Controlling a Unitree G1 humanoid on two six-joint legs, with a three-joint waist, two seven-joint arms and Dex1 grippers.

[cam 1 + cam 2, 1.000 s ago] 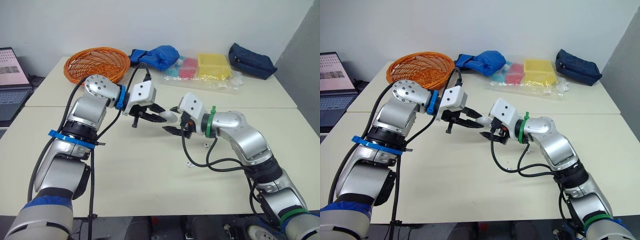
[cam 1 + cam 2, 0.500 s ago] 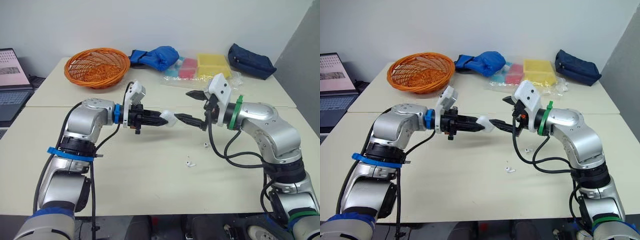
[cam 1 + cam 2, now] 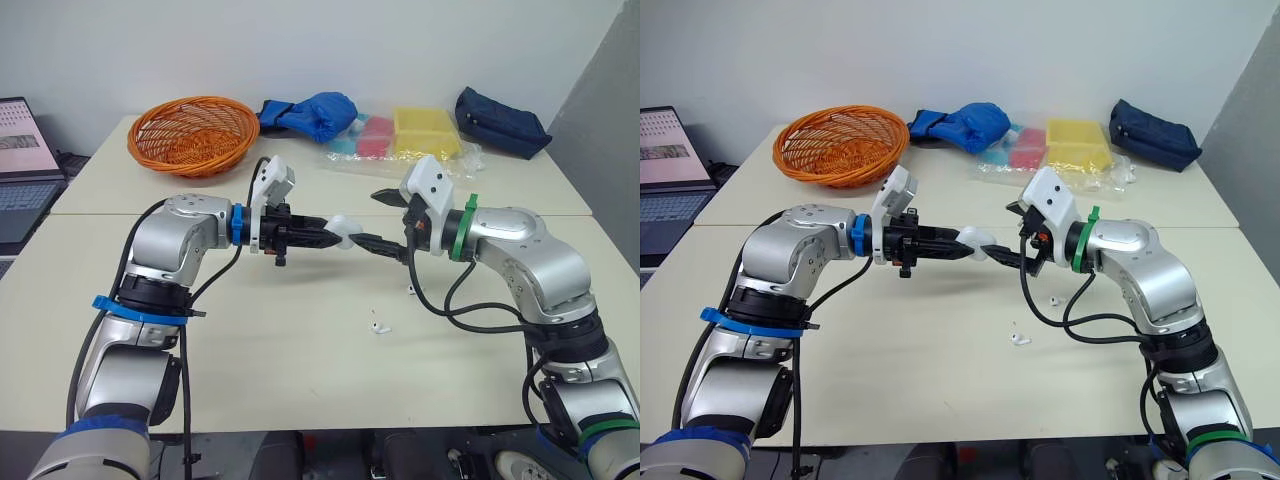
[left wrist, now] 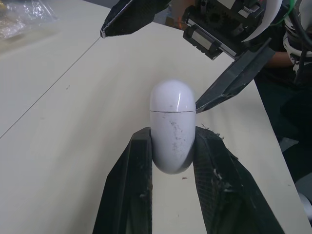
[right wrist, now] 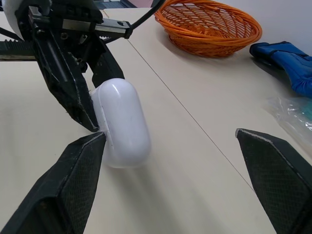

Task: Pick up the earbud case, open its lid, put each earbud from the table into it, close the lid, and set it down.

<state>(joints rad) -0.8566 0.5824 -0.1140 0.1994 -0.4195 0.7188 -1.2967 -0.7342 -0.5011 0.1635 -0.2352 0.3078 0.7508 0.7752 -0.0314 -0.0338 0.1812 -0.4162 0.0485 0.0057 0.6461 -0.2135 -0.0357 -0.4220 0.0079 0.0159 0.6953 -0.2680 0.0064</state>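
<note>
Left gripper (image 4: pixel 170 141) pinches the glossy, slippery-looking earbud case (image 4: pixel 171 129) mid-frame by its base; the wide right gripper (image 5: pixel 170 134) should nip its lid (image 4: pixel 171 95).

Head stereo pair: both eyes look forward and down from above onto the pale beige table (image 3: pixel 300 390) at middle distance, and share nearly the whole scene, from the two arms to the woven orange basket (image 3: pixel 190 135) at the far side; left wrist camera: sits close behind the left gripper (image 4: pixel 173 134), facing along its fingers at the glossy white pill-shaped earbud case (image 4: pixel 171 109) clamped there, with the right gripper (image 5: pixel 170 136) beyond; right wrist camera: faces the opposite way between its own wide-spread fingers, very near the same case; both wrist views share the case, the opposing gripper and the tabletop.
</note>
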